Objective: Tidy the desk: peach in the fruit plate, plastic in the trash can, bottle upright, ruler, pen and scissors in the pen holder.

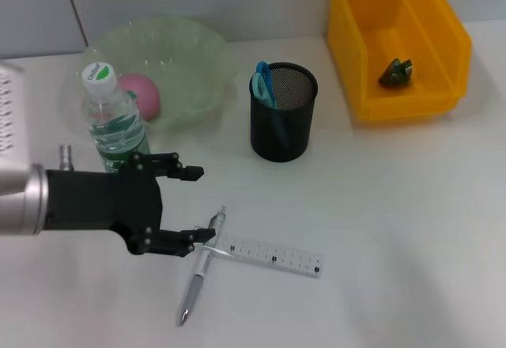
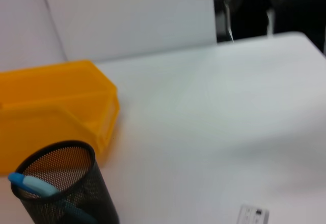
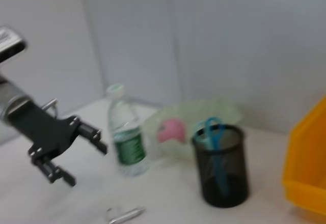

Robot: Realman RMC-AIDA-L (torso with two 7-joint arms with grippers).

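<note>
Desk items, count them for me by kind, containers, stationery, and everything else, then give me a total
Containers: 3, the fruit plate, mesh pen holder and yellow trash can.
Stationery: 3, the scissors in the holder, pen and ruler on the desk.
Fruit: 1, the peach.
Bottles: 1, the bottle, upright.
Plastic scraps: 1, the plastic in the can.
Total: 9.

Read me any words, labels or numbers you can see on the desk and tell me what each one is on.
Nothing can be read with certainty.
Bottle cap: a green logo with lettering, too small to read.
Bottle label: green band with print, too blurred to read.
Ruler: tick marks and dark spots, no digits legible.
Pen, pen holder, yellow bin: no text visible.
</note>
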